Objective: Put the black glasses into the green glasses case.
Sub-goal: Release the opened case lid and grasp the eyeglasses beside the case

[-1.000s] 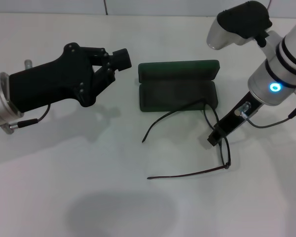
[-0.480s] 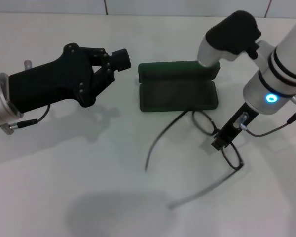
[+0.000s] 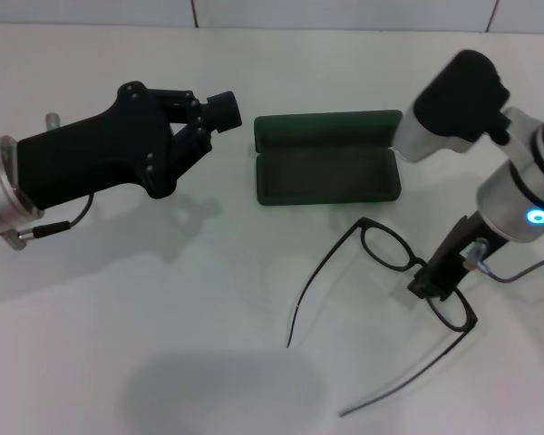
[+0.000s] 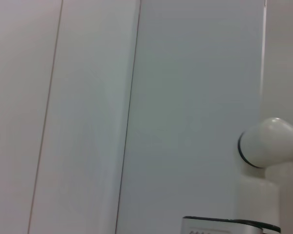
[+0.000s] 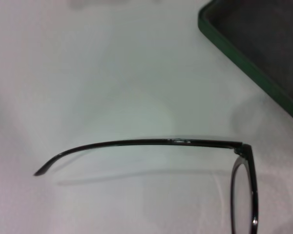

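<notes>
A white table [image 3: 118, 317] carries the open green glasses case [image 3: 326, 169]; the black glasses [image 3: 408, 263] perhaps touch it.

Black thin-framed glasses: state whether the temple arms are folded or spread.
Spread. Both slim temples of the black thin-framed glasses splay out from the front over the white table; the right gripper holds the bridge.

We seem to be in a robot lab or test cell rather than a home. A plain white worktop [image 3: 118, 362] fills the head view, and behind it we see only bare pale wall panels [image 4: 185, 97] split by thin seams. What lies on it is a staged pair: black glasses [image 3: 417, 272] and a green glasses case [image 3: 326, 168].
</notes>
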